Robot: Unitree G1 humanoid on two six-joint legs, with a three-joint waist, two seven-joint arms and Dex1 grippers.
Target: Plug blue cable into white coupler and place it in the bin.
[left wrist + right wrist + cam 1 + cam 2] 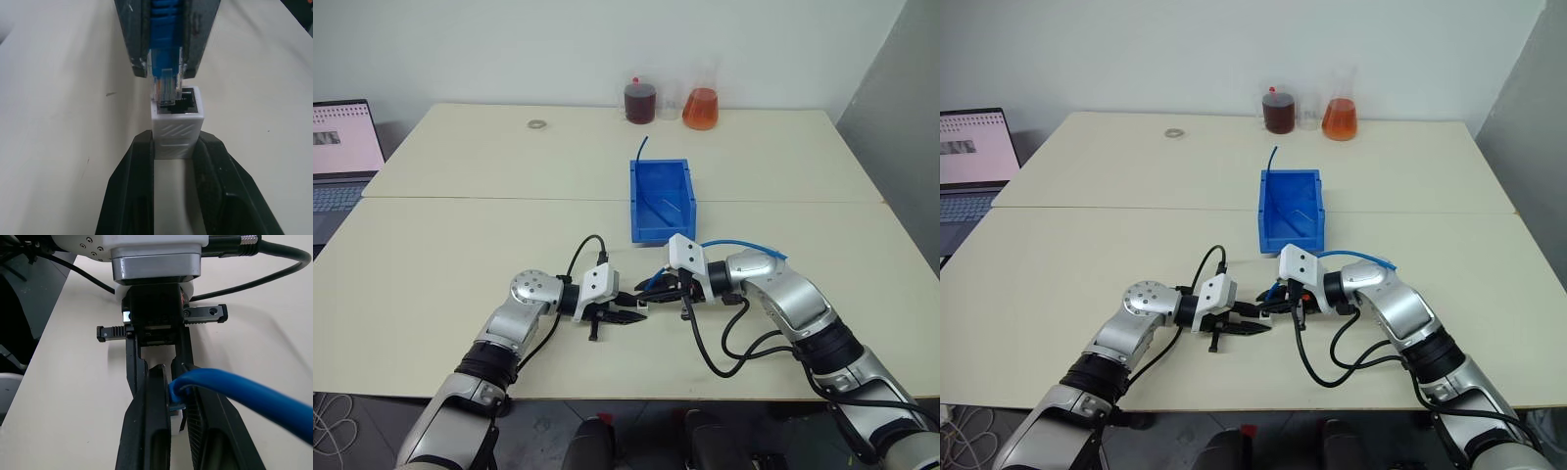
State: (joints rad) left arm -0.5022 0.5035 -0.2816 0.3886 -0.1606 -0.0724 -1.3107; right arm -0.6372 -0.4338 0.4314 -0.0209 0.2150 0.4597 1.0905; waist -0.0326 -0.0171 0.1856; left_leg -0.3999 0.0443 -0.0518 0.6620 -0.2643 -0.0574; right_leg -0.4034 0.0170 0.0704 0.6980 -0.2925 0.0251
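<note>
- Left tool (177, 147): fingers clamped on the sides of the coupler (177, 128), its dark opening facing the right tool.
- Right tool (177, 396): fingers pressed together on the cable (234, 391) just behind its clear plug (167, 88).
- Plug: its tip is at the mouth of the coupler, slightly off to one side; how far it has entered cannot be told.
- Both tools meet above the worktop (460, 255), just in front of the bin (662, 201).
- Cable: arches from the right tool back over the right forearm.
- Bin: stands on the worktop, with a thin blue cord end (642, 147) rising at its far wall.
- Beyond the bin: a jar (639, 100) and a flask (701, 106).
</note>
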